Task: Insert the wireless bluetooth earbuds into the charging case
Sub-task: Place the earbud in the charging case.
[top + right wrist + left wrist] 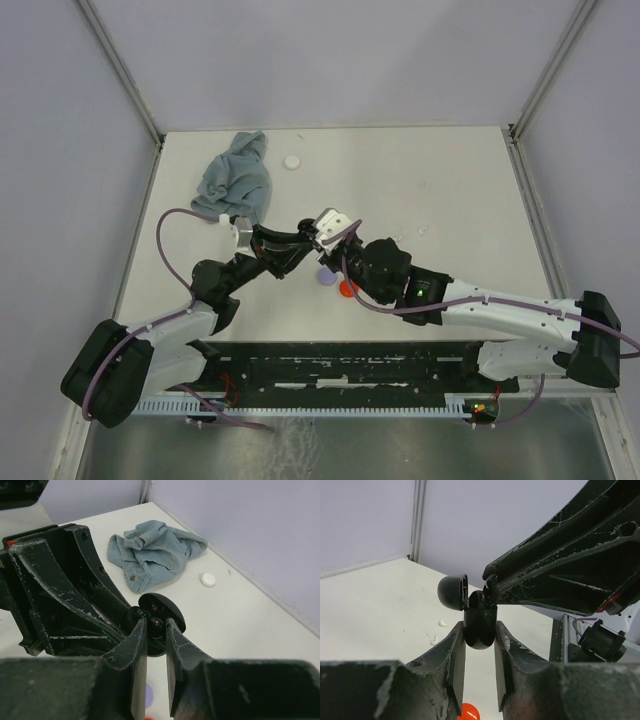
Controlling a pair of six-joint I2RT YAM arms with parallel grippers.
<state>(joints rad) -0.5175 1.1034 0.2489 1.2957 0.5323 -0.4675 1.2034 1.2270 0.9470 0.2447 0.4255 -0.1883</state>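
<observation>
above the bench (470, 200), left fingers (455, 655) clamp a glossy black charging case (480, 627) upright, domed lid (452, 592) open toward 10 o'clock; right fingers (137, 647) pinch a black earbud (156, 625) at its mouth.

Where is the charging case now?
In the left wrist view, the charging case sits in the left gripper; the right gripper holds an earbud at its top.
</observation>
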